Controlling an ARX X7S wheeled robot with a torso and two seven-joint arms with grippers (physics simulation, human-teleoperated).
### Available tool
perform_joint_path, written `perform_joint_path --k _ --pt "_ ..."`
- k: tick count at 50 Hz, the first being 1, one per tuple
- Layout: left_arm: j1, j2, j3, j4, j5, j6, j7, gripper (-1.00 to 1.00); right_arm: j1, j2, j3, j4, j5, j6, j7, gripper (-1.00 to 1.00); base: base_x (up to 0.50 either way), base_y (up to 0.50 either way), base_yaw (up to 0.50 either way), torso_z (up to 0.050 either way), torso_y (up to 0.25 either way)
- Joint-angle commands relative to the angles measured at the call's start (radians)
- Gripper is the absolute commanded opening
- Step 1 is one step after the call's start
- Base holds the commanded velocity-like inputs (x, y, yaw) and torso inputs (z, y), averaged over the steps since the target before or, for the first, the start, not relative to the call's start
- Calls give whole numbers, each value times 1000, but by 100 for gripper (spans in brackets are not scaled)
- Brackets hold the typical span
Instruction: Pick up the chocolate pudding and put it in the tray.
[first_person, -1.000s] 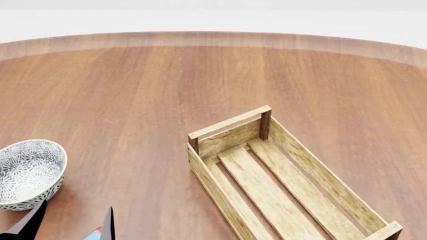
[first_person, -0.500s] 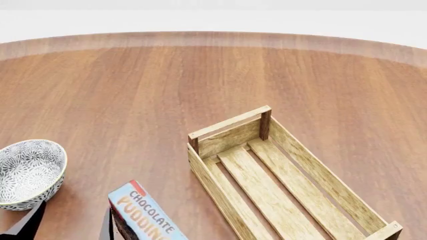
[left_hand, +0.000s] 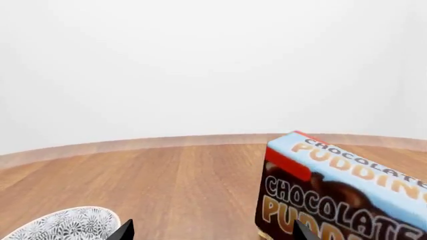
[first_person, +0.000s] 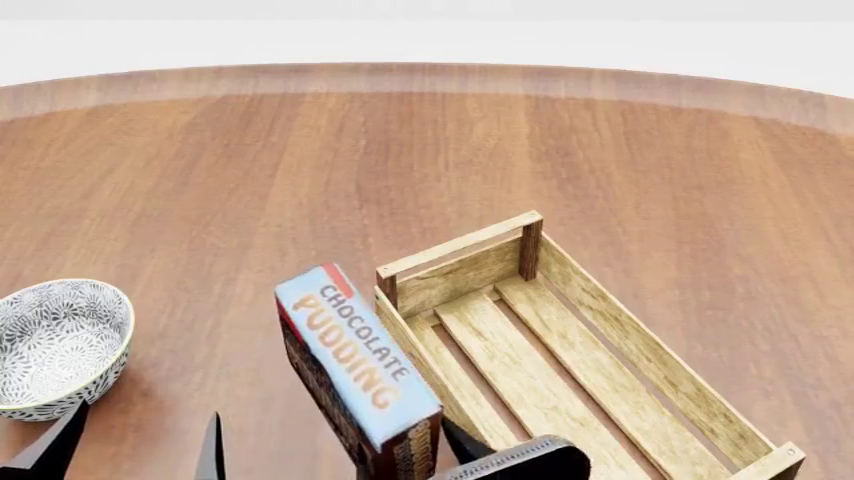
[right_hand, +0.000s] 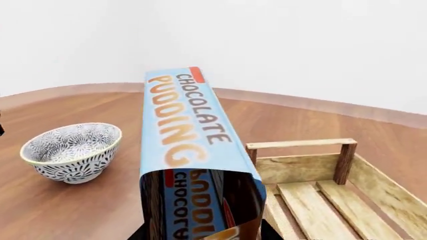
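The chocolate pudding (first_person: 354, 365) is a carton with a light blue face, orange letters and dark brown sides. My right gripper (first_person: 420, 462) is shut on its near end and holds it above the table, just left of the tray (first_person: 607, 330). In the right wrist view the carton (right_hand: 190, 140) fills the middle, with the tray (right_hand: 333, 197) beside it. My left gripper (first_person: 134, 445) is open and empty at the bottom left. In the left wrist view its dark fingertips (left_hand: 123, 231) stand wide apart, with the carton (left_hand: 333, 192) beside them.
A round grey-white patterned bowl (first_person: 54, 345) stands at the left, close to my left gripper; it also shows in the right wrist view (right_hand: 72, 150) and the left wrist view (left_hand: 63, 225). The round wooden table (first_person: 400, 160) stretches far back to its curved edge.
The carton has risen from the bottom edge and moved right, up to the tray's left side. The right gripper has come into view. The left gripper has not moved.
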Motion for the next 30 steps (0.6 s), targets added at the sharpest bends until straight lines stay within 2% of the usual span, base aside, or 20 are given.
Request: perform_joint_path --k 1,13,30 --pt "-2 -3 1 -4 -4 3 -3 100 30 30 55 -75 0 42 27 -100 0 0 0 0 0" --pt "0 -2 3 -18 -6 17 -5 100 59 59 108 -88 21 71 55 -100 0 0 0 0 0" --pt "-5 -6 10 -13 -8 10 -11 100 81 68 167 20 34 25 62 -100 0 0 0 0 1"
